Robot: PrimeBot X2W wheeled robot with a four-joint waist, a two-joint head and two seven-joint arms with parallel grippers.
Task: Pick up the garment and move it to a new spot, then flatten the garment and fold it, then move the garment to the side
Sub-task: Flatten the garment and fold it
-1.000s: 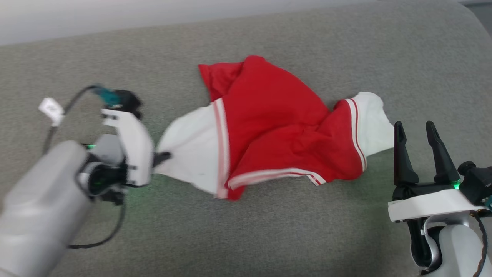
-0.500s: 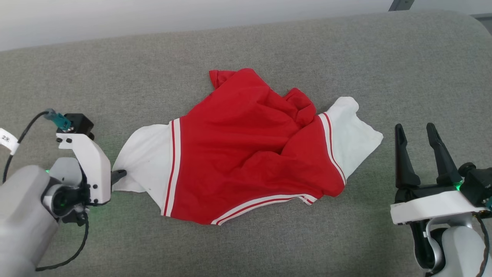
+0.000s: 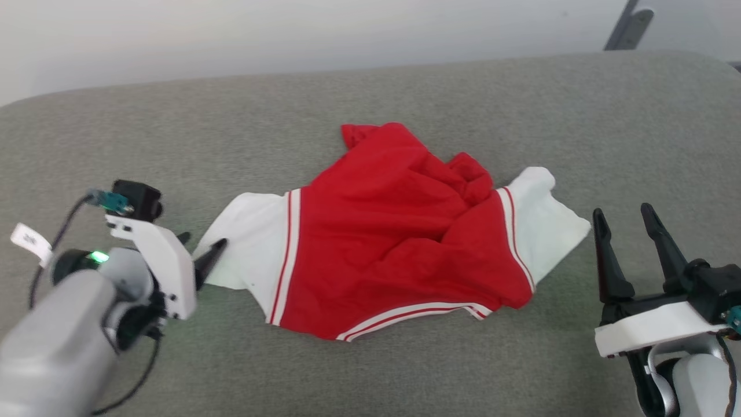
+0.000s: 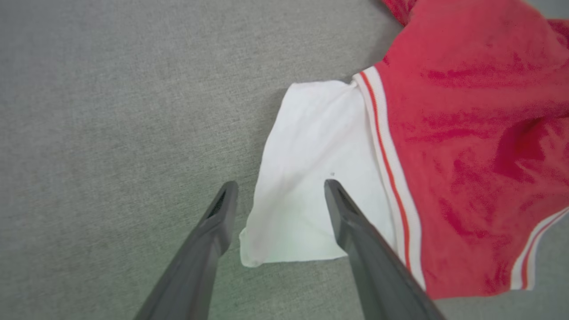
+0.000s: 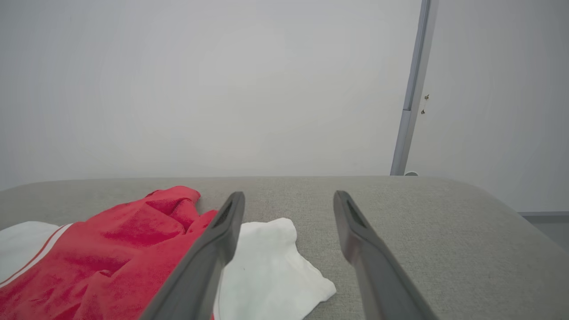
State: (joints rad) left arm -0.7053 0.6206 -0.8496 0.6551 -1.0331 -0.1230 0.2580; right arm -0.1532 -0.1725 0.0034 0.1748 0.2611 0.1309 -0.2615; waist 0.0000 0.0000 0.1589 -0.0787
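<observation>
Flattening seems due: left claw (image 3: 202, 240) spread at nine o'clock of the garment (image 3: 399, 231), right claw (image 3: 620, 210) spread at three; pinch both ends.

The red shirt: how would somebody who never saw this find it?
Look at the big grey cushion across the head view. The red shirt lies crumpled in its middle, between the left gripper and the right gripper. It is the bright soft thing there, red with white ends and thin striped trim.
</observation>
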